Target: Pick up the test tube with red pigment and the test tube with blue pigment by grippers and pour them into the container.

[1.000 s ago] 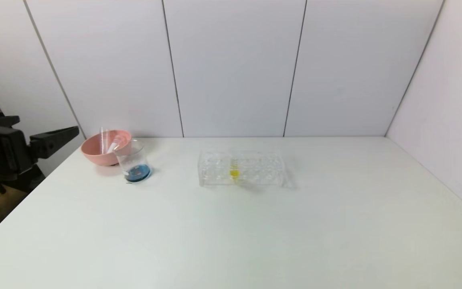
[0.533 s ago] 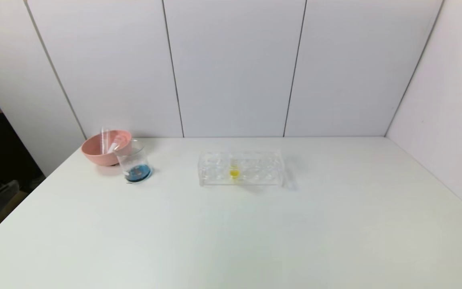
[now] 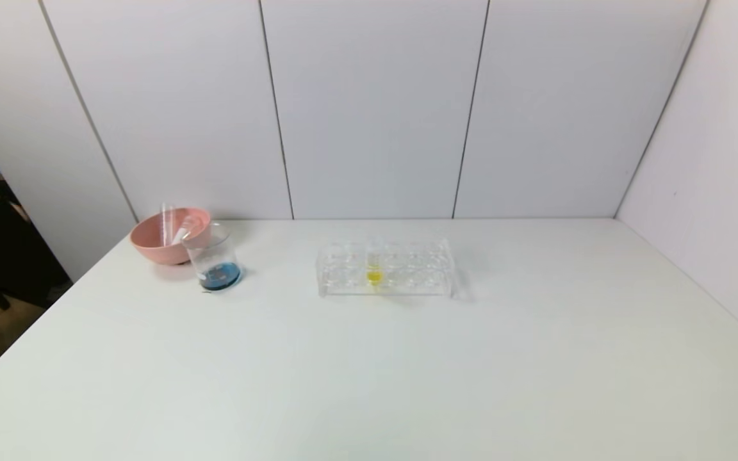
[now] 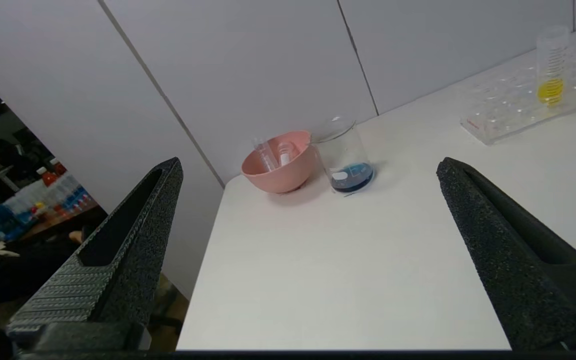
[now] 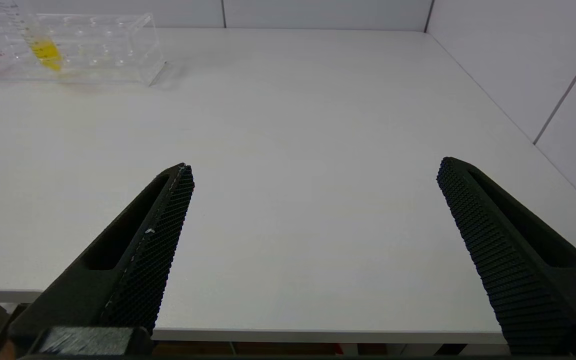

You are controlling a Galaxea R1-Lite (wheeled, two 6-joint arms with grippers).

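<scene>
The container (image 3: 215,259) is a clear beaker with dark blue liquid in its bottom, standing at the table's back left; the left wrist view shows the container (image 4: 345,160) too. Two clear tubes (image 3: 165,224) lean in the pink bowl (image 3: 151,246) beside it, with no colour visible in them. No test tube with red pigment or with blue pigment shows. My left gripper (image 4: 309,165) is open and empty, off the table's near left edge and facing the bowl. My right gripper (image 5: 315,165) is open and empty at the near right edge.
A clear tube rack (image 3: 407,272) stands mid-table holding a tube with yellow liquid (image 3: 374,269). Grey wall panels close the back and right side. A dark chair and a cluttered shelf are off the table's left edge.
My left gripper, seen beside the table's left edge a second ago, has dropped away; only a black tip shows at the head view's lower left corner. Nothing on the table moved.
</scene>
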